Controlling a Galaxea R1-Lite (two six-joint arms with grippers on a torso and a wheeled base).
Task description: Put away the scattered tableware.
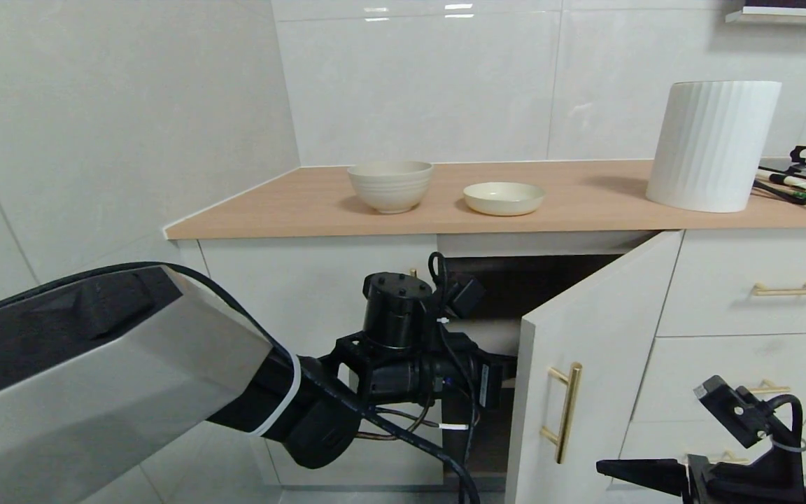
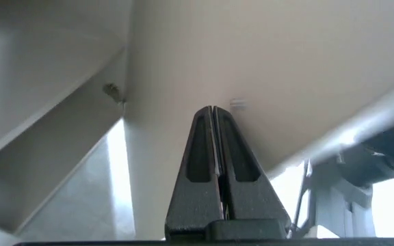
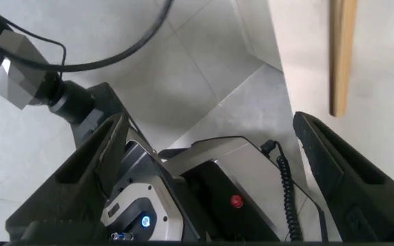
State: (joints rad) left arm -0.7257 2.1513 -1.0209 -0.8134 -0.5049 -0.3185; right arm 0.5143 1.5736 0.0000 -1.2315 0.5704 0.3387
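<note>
Facing the open cabinet door point(image 1: 588, 364), we see our left gripper point(image 2: 213, 116) pressed together (at the opening), right gripper point(image 3: 211, 121) spread; bowl point(image 1: 390, 185) and dish point(image 1: 504, 198) sit on the counter point(image 1: 291, 208).

The open door point(image 1: 606, 329) hides what lies behind it; utensils point(image 1: 805, 185) run off the edge.

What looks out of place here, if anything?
Only the cabinet door below the counter stands open, the left gripper at its opening, jaws shut. The bowl and dish sit upright on the counter, nothing spilled.
</note>
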